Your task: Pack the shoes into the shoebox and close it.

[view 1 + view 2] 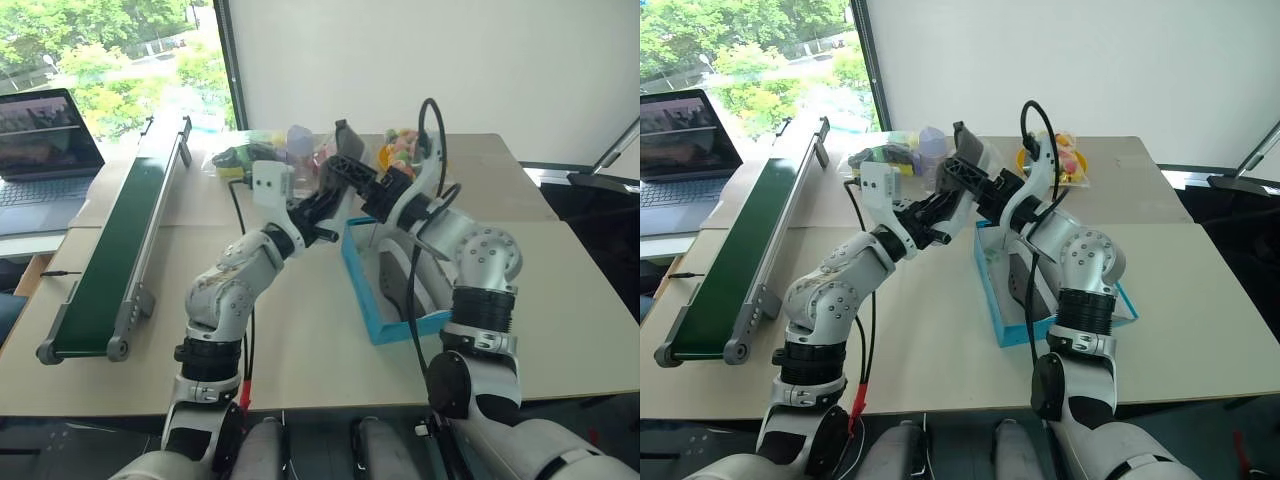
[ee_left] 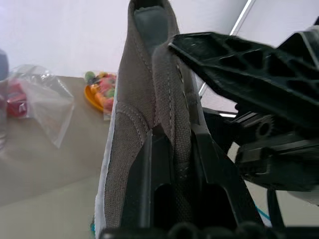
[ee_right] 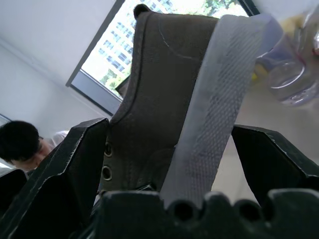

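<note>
Shoe (image 2: 149,114) held aloft above the box (image 1: 372,290), clamped in left gripper (image 1: 325,205); right gripper (image 3: 169,164), fingers apart, straddles it, apparently for handover. Second shoe (image 1: 395,285) already lies inside the box.

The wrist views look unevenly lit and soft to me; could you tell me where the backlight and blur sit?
Right wrist view: bright window behind, so the shoe reads dark; the right gripper fingers are near-silhouettes. Left wrist view: pale wall washed out, plastic bag and the table hazy, the left gripper dark on the shoe.
</note>
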{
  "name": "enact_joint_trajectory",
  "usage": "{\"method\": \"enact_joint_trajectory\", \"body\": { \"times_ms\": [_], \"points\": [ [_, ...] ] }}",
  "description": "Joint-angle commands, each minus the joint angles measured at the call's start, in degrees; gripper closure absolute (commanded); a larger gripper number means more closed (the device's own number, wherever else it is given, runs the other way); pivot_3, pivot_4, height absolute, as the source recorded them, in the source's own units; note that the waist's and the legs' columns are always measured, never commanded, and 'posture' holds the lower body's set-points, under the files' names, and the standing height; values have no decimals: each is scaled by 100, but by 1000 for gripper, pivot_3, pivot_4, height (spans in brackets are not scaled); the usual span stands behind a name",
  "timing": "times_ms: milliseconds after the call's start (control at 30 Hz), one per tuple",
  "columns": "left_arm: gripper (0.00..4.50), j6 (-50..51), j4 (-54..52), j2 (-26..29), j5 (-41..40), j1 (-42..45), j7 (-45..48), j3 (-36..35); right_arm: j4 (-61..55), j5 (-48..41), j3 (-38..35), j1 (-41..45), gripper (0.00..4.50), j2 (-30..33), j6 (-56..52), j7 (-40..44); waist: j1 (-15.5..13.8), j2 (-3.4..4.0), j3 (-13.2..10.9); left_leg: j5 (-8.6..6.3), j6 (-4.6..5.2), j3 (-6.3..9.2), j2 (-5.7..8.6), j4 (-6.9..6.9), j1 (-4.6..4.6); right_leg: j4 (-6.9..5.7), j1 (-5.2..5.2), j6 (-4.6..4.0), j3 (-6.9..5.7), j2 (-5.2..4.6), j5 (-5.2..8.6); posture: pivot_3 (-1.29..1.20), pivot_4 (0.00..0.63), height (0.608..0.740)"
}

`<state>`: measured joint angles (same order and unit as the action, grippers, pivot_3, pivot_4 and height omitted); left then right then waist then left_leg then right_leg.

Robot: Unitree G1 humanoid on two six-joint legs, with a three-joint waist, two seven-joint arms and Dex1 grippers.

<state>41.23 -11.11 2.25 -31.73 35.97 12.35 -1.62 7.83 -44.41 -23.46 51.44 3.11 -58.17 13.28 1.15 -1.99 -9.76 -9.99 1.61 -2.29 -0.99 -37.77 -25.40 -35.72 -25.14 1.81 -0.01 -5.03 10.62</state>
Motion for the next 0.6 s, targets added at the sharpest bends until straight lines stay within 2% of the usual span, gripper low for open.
{"method": "enact_joint_trajectory", "body": {
  "times_ms": [33, 133, 367, 467, 533, 567, 600],
  "points": [
    [4475, 102, -478, -146, -157, -6, 11, 202, -221, -211, -37, 50, 0, 60, 66, -96, 0, 0, 0, 1, 2, 0, 0, 0, 0, 0, 0, 0, 1, 0, 0, 0, 150, 740],
    [4500, 191, -514, -172, -186, 33, -11, 147, -180, -313, -96, 63, 687, 45, 128, -166, -13, 0, 0, 4, 6, 0, 1, 0, 0, 0, 0, 2, 2, 0, -1, 0, 150, 740],
    [4500, 435, -515, 38, -270, 60, 52, -98, -67, -377, -80, 112, 3090, 67, 230, -180, -19, 0, 0, 5, 8, 2, 2, -1, -1, 2, 0, 7, 2, -2, 1, 0, 150, 740],
    [4500, 654, -607, 296, -403, 13, 122, -217, -32, -393, -81, 129, 3863, 95, 262, -184, -11, 1, 0, 5, 8, 4, 1, 0, -1, 3, 0, 6, 2, -1, 1, 0, 150, 740],
    [3524, 805, -626, 516, -532, -26, 196, -345, -10, -390, -62, 135, 3936, 133, 298, -205, -10, 1, -1, 5, 8, 6, 1, 0, -1, 3, -1, 6, 3, 0, 1, 0, 150, 740],
    [3324, 894, -651, 687, -615, -47, 306, -399, -18, -385, -35, 133, 3943, 168, 303, -202, -12, 1, -1, 5, 8, 7, 0, 0, -1, 3, -1, 7, 2, 0, 1, 0, 150, 740],
    [2871, 972, -700, 878, -655, -64, 398, -420, -55, -350, 25, 127, 3957, 225, 298, -185, -12, 2, -1, 5, 8, 8, 0, 0, -1, 3, -1, 7, 2, -1, 1, 0, 150, 740]
  ]
}}
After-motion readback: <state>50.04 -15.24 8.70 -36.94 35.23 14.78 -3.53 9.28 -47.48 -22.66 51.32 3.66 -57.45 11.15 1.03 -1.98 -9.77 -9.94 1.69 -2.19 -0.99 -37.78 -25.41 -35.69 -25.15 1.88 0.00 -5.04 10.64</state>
